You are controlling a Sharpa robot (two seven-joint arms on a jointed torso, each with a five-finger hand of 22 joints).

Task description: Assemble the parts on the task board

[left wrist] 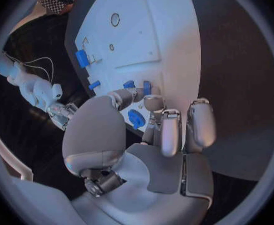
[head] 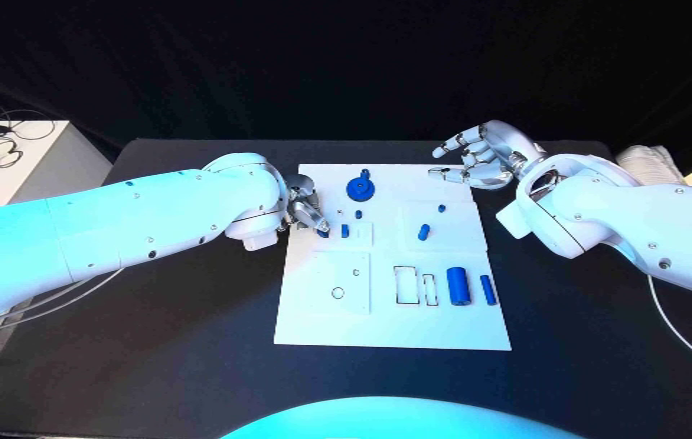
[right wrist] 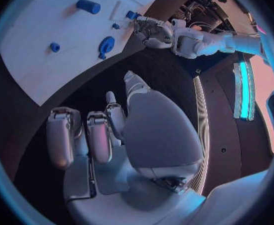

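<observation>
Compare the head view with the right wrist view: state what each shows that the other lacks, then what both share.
Head view alone: the board's near end with its rectangular cutouts and the long blue cylinder beside them. Right wrist view alone: the right hand's palm side, holding nothing. Both: the task board, the round blue part at its far end, and the left hand at the board's edge.

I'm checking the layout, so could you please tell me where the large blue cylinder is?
In the head view, the cylinder lies on the board's right side, between a rectangular slot and a thinner blue pin.
</observation>
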